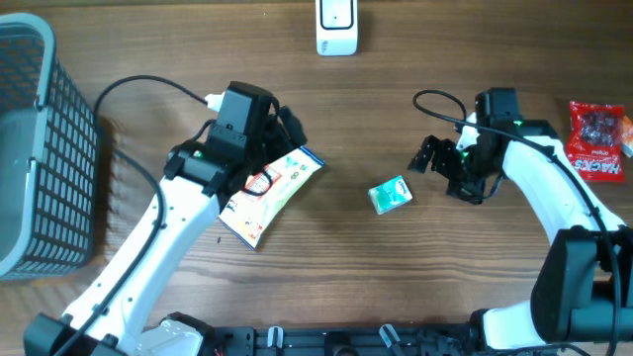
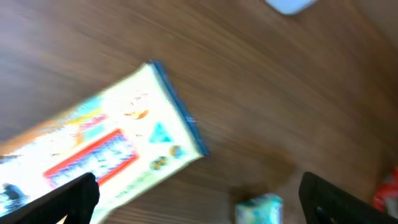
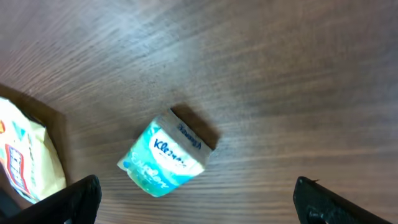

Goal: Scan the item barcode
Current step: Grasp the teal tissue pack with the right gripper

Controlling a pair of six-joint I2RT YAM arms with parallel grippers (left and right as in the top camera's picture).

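A yellow-white snack bag [image 1: 267, 193] with a red label and a blue end lies flat on the wooden table. My left gripper [image 1: 288, 127] hovers over its blue end, open, with nothing between its fingers. The left wrist view is blurred and shows the bag [image 2: 106, 149] under the widely spread gripper [image 2: 202, 205]. A teal tissue pack [image 1: 391, 194] lies mid-table. My right gripper [image 1: 435, 154] stands open just right of it. In the right wrist view the pack [image 3: 168, 155] sits just beyond the open gripper [image 3: 199, 205]. A white scanner [image 1: 336, 27] stands at the far edge.
A grey wire basket [image 1: 30, 148] fills the left side of the table. A red snack bag [image 1: 598, 138] lies at the far right. Black cables run from both arms across the table.
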